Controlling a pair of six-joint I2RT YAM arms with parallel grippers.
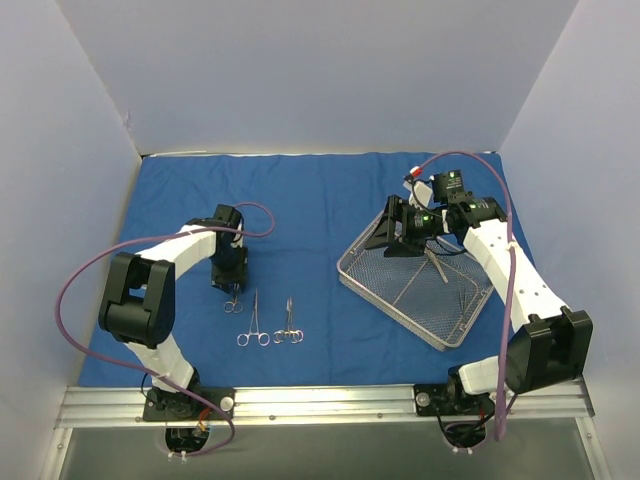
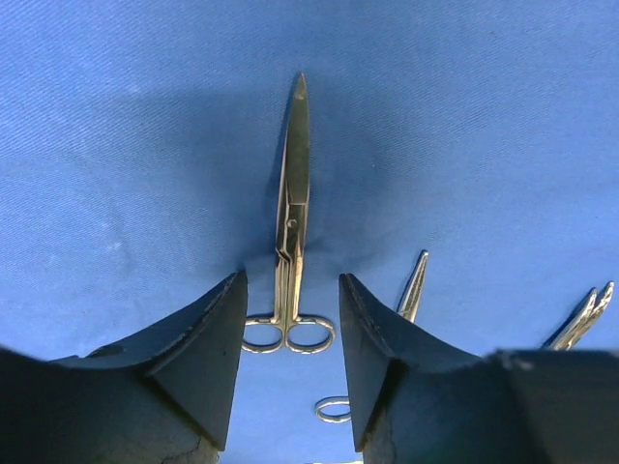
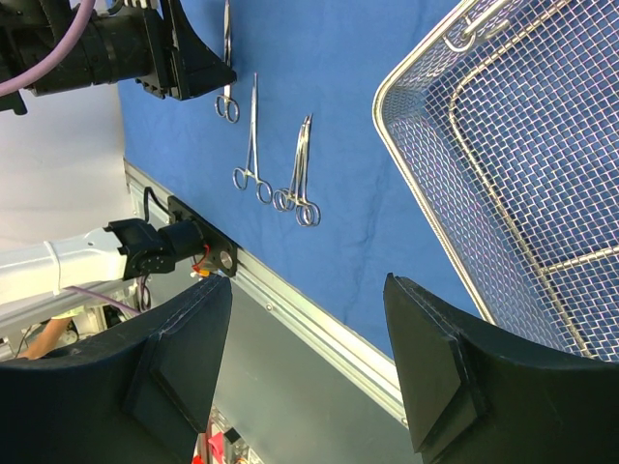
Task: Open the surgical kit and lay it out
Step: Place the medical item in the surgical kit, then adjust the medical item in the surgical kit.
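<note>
Straddling the ring-handled steel instrument (image 2: 293, 193) on the left half of the blue cloth (image 2: 116, 116), the left gripper (image 2: 290, 290) sits unclenched; it looks light, stiff and slippery, so pinch the shank; the right gripper (image 3: 308, 282) is likewise unclenched and empty.

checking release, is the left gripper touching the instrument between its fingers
Cannot tell. Left wrist view: left gripper flanks the instrument too closely at its rings to show a gap.

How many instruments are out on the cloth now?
3 at least: the left instrument lies between the left fingers, the middle instrument beside it, the right instrument may be two overlapped.
</note>
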